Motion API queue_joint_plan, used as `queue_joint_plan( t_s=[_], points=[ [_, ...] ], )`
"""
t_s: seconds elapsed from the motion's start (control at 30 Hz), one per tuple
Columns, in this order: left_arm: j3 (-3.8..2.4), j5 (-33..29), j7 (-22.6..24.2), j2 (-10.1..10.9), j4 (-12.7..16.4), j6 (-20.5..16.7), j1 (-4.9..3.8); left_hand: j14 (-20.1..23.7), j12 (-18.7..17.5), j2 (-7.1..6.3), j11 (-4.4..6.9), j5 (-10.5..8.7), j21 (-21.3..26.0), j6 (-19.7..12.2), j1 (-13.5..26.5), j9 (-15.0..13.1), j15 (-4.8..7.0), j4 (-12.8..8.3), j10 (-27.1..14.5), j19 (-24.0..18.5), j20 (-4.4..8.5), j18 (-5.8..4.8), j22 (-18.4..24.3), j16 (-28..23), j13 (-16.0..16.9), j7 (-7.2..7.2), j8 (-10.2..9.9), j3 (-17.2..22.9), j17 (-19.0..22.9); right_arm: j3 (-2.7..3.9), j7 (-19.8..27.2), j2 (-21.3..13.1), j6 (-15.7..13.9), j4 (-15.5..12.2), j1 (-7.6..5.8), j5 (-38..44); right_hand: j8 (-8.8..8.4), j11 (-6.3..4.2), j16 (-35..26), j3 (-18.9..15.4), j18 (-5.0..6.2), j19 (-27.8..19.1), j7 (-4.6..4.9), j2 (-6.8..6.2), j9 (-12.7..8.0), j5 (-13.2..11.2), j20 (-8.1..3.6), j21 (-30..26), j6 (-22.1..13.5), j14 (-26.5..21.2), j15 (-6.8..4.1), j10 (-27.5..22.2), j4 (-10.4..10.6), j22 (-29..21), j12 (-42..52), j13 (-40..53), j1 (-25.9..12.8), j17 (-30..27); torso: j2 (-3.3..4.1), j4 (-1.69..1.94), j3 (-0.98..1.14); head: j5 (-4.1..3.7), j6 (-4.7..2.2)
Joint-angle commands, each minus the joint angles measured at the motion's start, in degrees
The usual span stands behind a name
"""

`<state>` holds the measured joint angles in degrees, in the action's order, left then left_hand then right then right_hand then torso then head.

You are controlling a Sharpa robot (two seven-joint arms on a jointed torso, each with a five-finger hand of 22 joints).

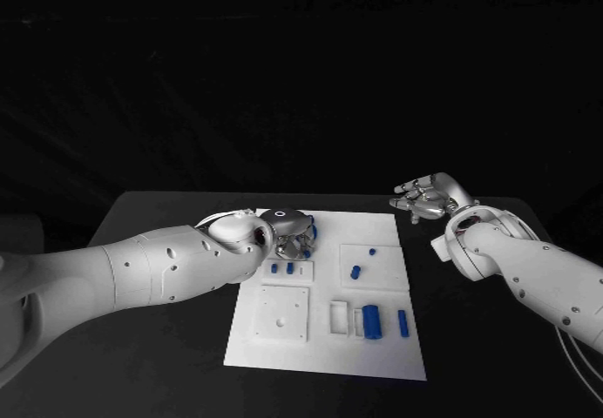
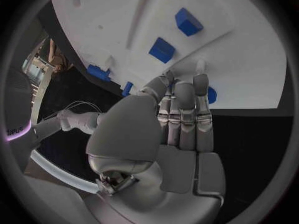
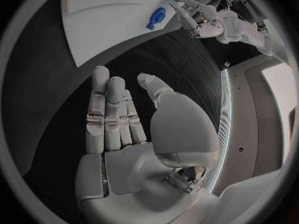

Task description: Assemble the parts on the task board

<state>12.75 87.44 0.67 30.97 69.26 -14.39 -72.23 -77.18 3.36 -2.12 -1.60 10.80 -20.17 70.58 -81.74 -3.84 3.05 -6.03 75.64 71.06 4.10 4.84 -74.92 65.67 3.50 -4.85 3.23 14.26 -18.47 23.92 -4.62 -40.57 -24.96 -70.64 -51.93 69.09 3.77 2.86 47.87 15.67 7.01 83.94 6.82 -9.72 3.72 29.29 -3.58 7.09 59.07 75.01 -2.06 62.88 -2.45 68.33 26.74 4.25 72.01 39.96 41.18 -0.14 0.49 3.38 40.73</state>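
The fingers point(image 2: 186, 109) of the left hand point(image 1: 283, 228) are curled in and pressed side by side, with the thumb folded across beside them; their tips are seen over the far edge of the task board point(image 1: 389, 348). A rounded blue part point(image 2: 211, 94) shows just beside the fingertips in the left wrist view, but whether it is pinched or only touched cannot be told. Beyond the fingertips two blue block parts point(image 2: 161, 50) stand upright on the board, one behind the other.

Outward from that hand, toward the robot, a pair of small blue parts point(image 1: 281, 268) is seen side by side, each with its long axis running from far to near. A square white plate point(image 1: 283, 312) with small holes lies nearer still. To its side a blue cylinder part point(image 1: 372, 319) lies flat, its long axis also running far to near, and a thinner blue bar part point(image 1: 403, 322) lies parallel just beside it. On a raised white panel point(image 1: 377, 277) between the two hands, a short blue peg part point(image 1: 355, 271) lies slightly tilted, with a smaller blue piece point(image 1: 371, 253) a little beyond it.

The right hand point(image 1: 431, 197) is raised over the black table point(image 1: 151, 218), close to the board's far corner. Its fingers point(image 3: 107, 109) are extended close together, the thumb set apart, and nothing is held.
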Motion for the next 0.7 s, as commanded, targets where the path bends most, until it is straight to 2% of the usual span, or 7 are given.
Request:
queue_joint_plan(
  t_s=[0.03, 0.2, 0.27, 0.43, 0.7],
  points=[
    [-0.8, -2.2, 0.9, 0.8, 1.3, -1.1, -0.11, -0.5, 0.1, 0.27, -0.03, -0.16, 0.0, 0.0, 0.1, 0.0, 0.01, 0.0, 0.0, 0.6, 0.0, 0.06, -1.0, 0.0, -0.1, 0.01, 0.4, -0.4, -0.1, 0.02, 0.6, 0.0, 0.0, -0.1, 0.03, -0.2, -0.19, -0.04, 0.3, -0.4, 0.36, 0.9, 0.37, 0.01, 0.0, 0.3, 0.43, -0.2, 0.2, -0.2, 0.16, 0.4, 0.1, 0.1, -0.4, -0.1, -0.6, -0.1, 0.02, -0.02, 0.04, 0.03, -0.15],
    [-2.12, -3.8, 0.5, 2.3, 2.8, 0.6, -0.48, -0.4, 0.1, 0.2, -0.21, -0.27, 0.1, -0.4, 0.1, 0.0, -0.1, 0.1, -0.6, 0.5, -0.08, 0.06, -1.0, -0.3, -0.1, -0.06, 0.4, -0.4, 0.0, 0.02, 0.5, -0.1, 0.0, 0.0, 0.03, -0.3, -0.19, -0.04, 0.3, -0.4, 0.36, 0.9, 0.37, 0.01, 0.0, 0.3, 0.43, -0.2, 0.2, -0.2, 0.16, 0.4, 0.1, 0.1, -0.4, -0.1, -0.6, -0.1, 0.01, -0.01, 0.03, 0.15, -0.07],
    [-2.42, -4.4, 0.2, 3.1, 3.4, 1.5, -0.79, -0.3, 0.1, 0.16, -0.31, -0.27, 0.3, -0.4, 0.0, 0.0, -0.18, 0.2, -0.8, 0.4, -0.16, 0.08, -1.0, -0.5, -0.1, -0.09, 0.4, -0.4, 0.0, 0.02, 0.5, -0.1, 0.1, 0.0, 0.03, -0.3, -0.19, -0.04, 0.3, -0.4, 0.36, 0.9, 0.37, 0.01, 0.0, 0.3, 0.43, -0.2, 0.2, -0.2, 0.16, 0.4, 0.1, 0.1, -0.4, -0.1, -0.6, -0.1, 0.01, 0.02, 0.02, 0.14, -0.07],
    [-2.75, -5.0, -0.4, 4.8, 4.3, 3.1, -1.46, -0.2, 0.0, 0.05, -0.41, -0.33, 0.3, -0.5, 0.0, 0.0, -0.25, 0.2, -1.1, 0.3, -0.22, 0.11, -1.1, -0.6, -0.1, -0.1, 0.4, -0.4, 0.0, 0.02, 0.4, -0.3, 0.2, 0.0, 0.03, -0.3, -0.19, -0.04, 0.3, -0.4, 0.36, 0.9, 0.37, 0.01, 0.0, 0.3, 0.43, -0.2, 0.2, -0.2, 0.16, 0.4, 0.1, 0.1, -0.4, -0.1, -0.6, -0.1, 0.0, 0.03, 0.04, 0.19, -0.06],
    [-2.83, -5.3, -0.8, 7.1, 4.7, 4.3, -1.78, -0.2, 0.1, -0.07, -0.45, -0.36, 0.4, -0.6, -0.1, 0.0, -0.27, 0.2, -1.2, 0.2, -0.25, 0.14, -1.1, -0.7, -0.1, -0.13, 0.4, -0.4, 0.0, 0.02, 0.4, -0.3, 0.3, 0.0, 0.03, -0.3, -0.19, -0.02, 0.3, -0.6, 0.36, 1.0, 0.37, 0.0, 0.0, 0.4, 0.44, -0.3, 0.2, -0.2, 0.17, 0.4, 0.1, 0.1, -0.5, -0.1, -0.7, -0.1, 0.06, -0.02, 0.01, 0.29, 0.0]
  ],
)
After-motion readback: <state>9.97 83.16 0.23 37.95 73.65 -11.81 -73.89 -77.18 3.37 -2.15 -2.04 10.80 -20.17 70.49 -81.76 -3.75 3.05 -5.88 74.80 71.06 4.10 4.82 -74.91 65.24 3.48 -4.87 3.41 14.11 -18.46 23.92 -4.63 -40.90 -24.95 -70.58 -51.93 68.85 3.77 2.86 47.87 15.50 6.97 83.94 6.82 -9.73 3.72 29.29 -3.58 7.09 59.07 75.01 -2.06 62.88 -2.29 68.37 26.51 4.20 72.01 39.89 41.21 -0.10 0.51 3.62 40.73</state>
